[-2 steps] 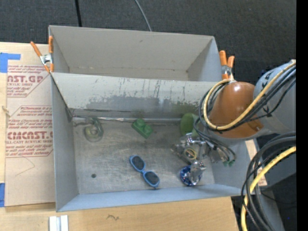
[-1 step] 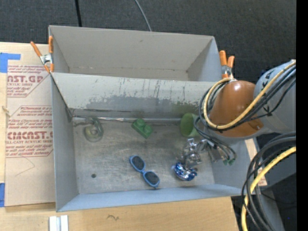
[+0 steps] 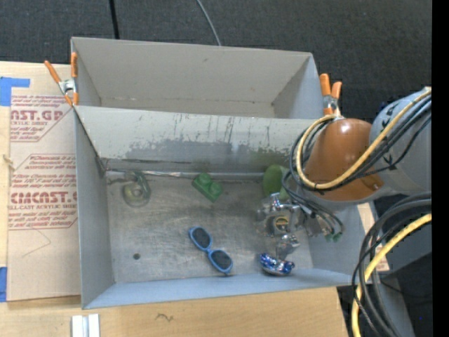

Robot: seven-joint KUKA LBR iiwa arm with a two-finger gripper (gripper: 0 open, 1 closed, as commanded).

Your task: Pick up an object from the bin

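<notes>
Grey metal bin [image 3: 95, 209]: holds a few loose things lying well apart on its floor.
Gripper [image 3: 284, 241]: low in the lower right of the bin, just above a small blue and white object [image 3: 276, 264] near the front wall. I cannot tell whether it is open or closed.
Nearby: blue sunglasses [image 3: 210, 250] lie to the left, a green block [image 3: 208, 186] at upper centre, and a pale round piece [image 3: 135, 192] at far left.
Done: seemingly only the approach, as nothing looks lifted.
Left: closing on the small blue and white object, which appears to rest on the floor, then raising it clear.
</notes>
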